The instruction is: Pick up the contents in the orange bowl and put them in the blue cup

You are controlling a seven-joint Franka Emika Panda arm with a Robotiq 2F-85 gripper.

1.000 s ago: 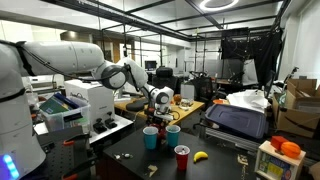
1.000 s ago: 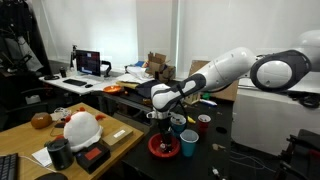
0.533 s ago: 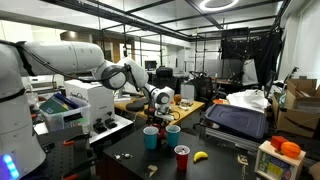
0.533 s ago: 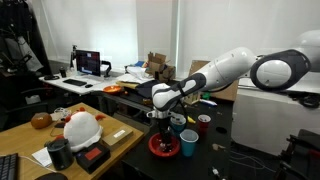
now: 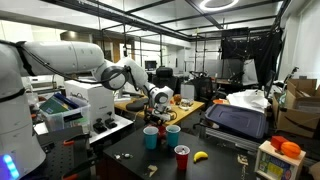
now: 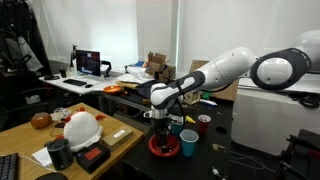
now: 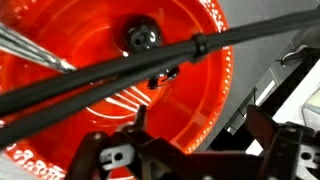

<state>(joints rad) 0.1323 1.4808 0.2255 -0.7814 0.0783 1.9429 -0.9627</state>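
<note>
Big Panda arm is stretched out over the black table, hanging right above the orange bowl. The bowl sits just beside the blue cup. The gripper is spread wide with nothing in it.

In the wrist view the bowl fills nearly the whole picture. What I'm after is a small dark round piece lying on the bowl's floor. It's off toward the top of the view, not between my fingers.

So I reckon I'm lining up for the grab, pick not yet made. Plan is to nudge across until the piece sits centred between the fingertips. Then straight down slowly, stop just above the bowl floor, close gently. It's tiny, so it'll probably skitter away, and the bowl may slide if I clip the rim.
</note>
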